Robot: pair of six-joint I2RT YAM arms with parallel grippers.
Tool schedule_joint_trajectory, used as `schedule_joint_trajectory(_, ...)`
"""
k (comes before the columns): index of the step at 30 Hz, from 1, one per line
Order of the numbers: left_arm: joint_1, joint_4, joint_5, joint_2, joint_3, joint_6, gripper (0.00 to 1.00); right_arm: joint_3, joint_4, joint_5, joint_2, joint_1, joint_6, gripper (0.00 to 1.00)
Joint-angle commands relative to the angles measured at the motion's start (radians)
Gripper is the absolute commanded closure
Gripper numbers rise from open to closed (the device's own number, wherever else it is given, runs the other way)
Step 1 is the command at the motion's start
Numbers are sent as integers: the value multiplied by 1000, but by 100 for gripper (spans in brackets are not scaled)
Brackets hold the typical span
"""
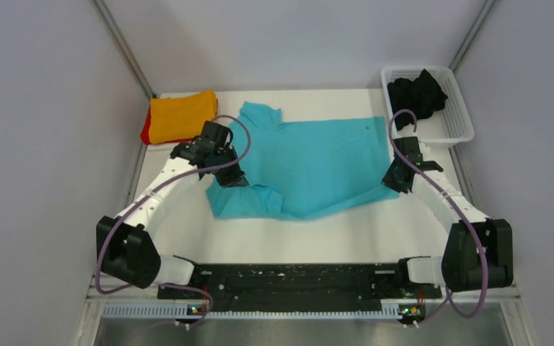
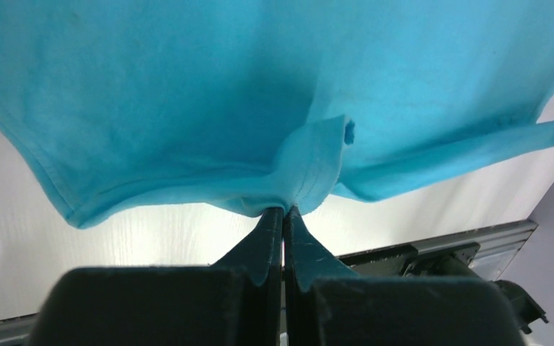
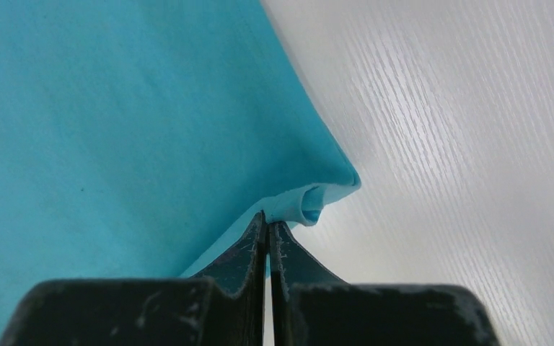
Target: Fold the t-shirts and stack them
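Right now my left gripper (image 2: 283, 210) is pinched down to nothing on a fold of the turquoise t-shirt (image 1: 310, 162). In the left wrist view its two fingers meet at the tips with a bunched bit of hem squeezed between them. From there the cloth spreads away in a sagging sheet over the table (image 1: 346, 238). My right gripper (image 3: 267, 220) is clamped the same way, fingers pressed together on a rolled corner at that shirt's right edge, with bare white table just beside it.

From the top camera the turquoise t-shirt lies spread across the middle of the table, collar toward the far left. Its near-left part is doubled over where the left gripper has hold of it. The orange t-shirt (image 1: 182, 115) sits folded at the far left corner, lying on the red t-shirt (image 1: 146, 130), of which I see only a strip along the left side. The black t-shirt (image 1: 418, 94) is crumpled in the white mesh basket (image 1: 462, 126) at the far right corner, close beside the turquoise one.
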Motion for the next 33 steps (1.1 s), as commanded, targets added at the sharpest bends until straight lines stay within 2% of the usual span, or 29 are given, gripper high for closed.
schedule_joint_trajectory(1,48,42,-9,20,73,48,100,110,12,10,51,-2,-37,100)
schedule_joint_trajectory(17,142,83,12,185,246,159,100,295,20,25,216,-11,-34,100)
schedule_joint_trajectory(27,183,92,46,272,328,201,100,324,17,41,276,-29,-31,100)
schedule_joint_trajectory(32,197,92,30,368,371,200,100,334,48,53,316,-32,-26,100)
schedule_joint_trajectory(33,203,102,14,393,380,194,98,335,60,58,330,-33,-19,96)
